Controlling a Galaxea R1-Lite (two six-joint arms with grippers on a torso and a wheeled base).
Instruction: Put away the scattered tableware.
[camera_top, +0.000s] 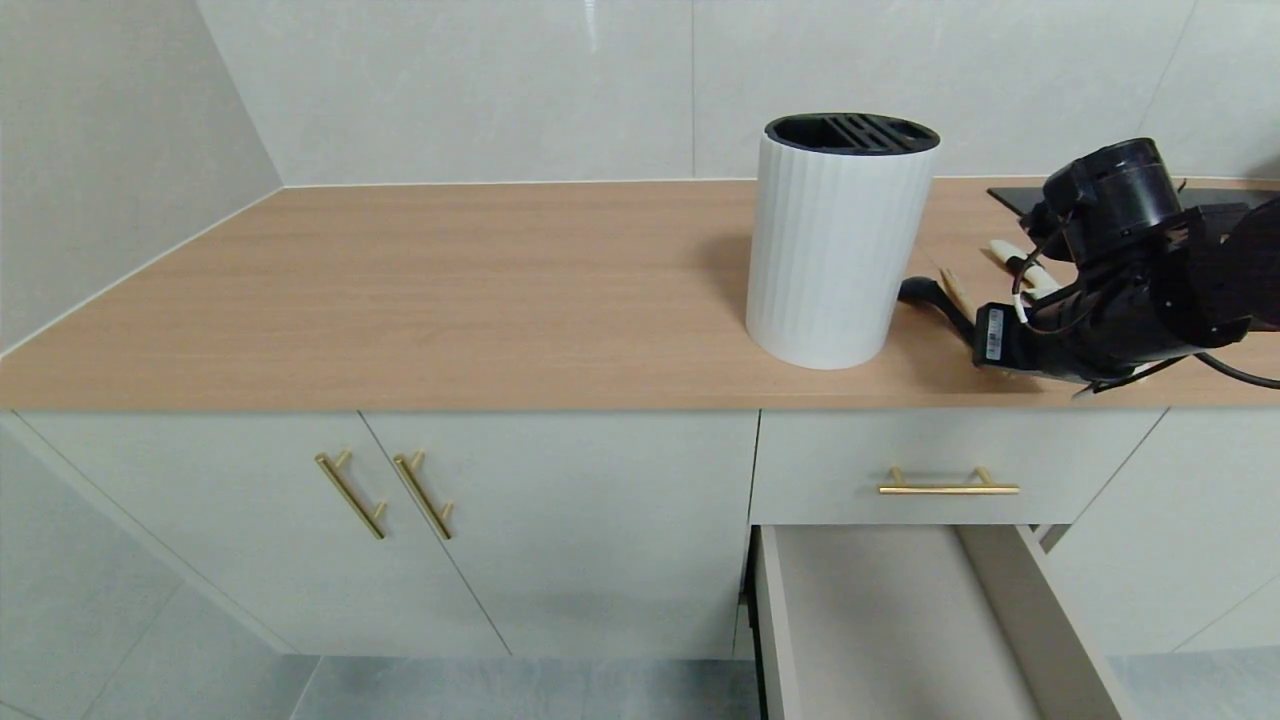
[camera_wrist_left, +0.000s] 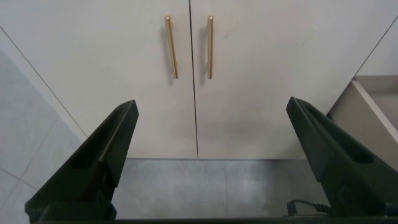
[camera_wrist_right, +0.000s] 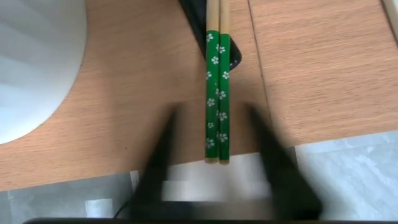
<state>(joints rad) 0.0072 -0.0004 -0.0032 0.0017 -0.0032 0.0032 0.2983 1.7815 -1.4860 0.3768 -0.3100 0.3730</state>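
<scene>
My left tool (camera_wrist_left: 210, 102) hangs low in front of the cabinet doors (camera_wrist_left: 249, 81), fingers wide apart and holding nothing. On the tabletop (camera_top: 450, 300) stands the white holder (camera_top: 838, 250). Just right of it the chopsticks (camera_wrist_right: 214, 93) lie side by side, green ends at the tabletop's front edge. My right tool (camera_wrist_right: 212, 109) straddles those ends, fingers apart and not touching them. I judge the pair light, stiff and slick, likely to roll or scissor, so I'd pinch both across the green part. Their far tips are cut off, and they rest on something black (camera_top: 918, 291) that I can't identify. My arm hides most of them from above.
</scene>
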